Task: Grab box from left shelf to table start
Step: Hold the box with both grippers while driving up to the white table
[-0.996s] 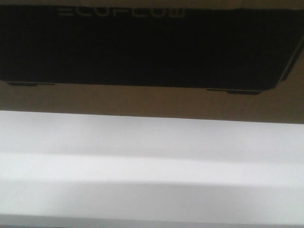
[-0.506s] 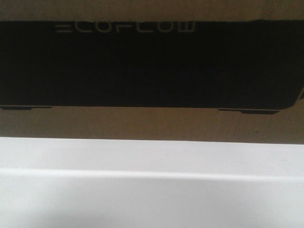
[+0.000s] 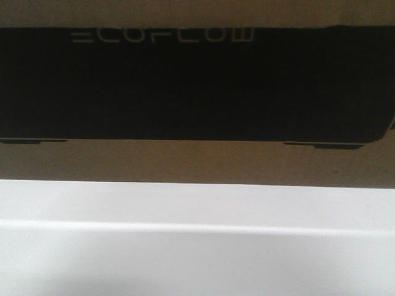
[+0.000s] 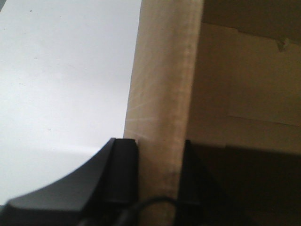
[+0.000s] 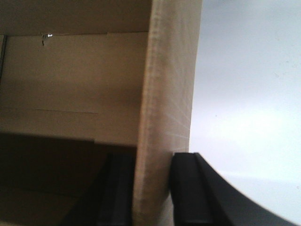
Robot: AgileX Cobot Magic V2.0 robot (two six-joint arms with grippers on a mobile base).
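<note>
The box (image 3: pixel 197 163) fills the upper part of the front view: brown cardboard with a wide black printed panel (image 3: pixel 197 83) across its face. Along the panel's top runs the word "ECOFLOW" (image 3: pixel 162 36) in pale letters, blurred but readable. 2 small dark feet-like marks sit under the panel, 1 near each end. A strip of plain brown card shows below the panel, and below that the white surface (image 3: pixel 197 246) spans the whole width, its near edge catching a brighter band of light. The box's lower edge meets the surface line; whether it rests fully there cannot be told.

In the left wrist view, the left claw (image 4: pixel 157 181) is clenched on a thin cardboard lip of the box (image 4: pixel 162 94), 1 black finger (image 4: pixel 122 174) on the outer side and 1 on the inner, with the white surface (image 4: pixel 61 80) beyond it. The right claw (image 5: pixel 153 188) grips the matching lip (image 5: pixel 169 94) the same way, brown inner wall on one side, white surface (image 5: pixel 249 94) on the other
</note>
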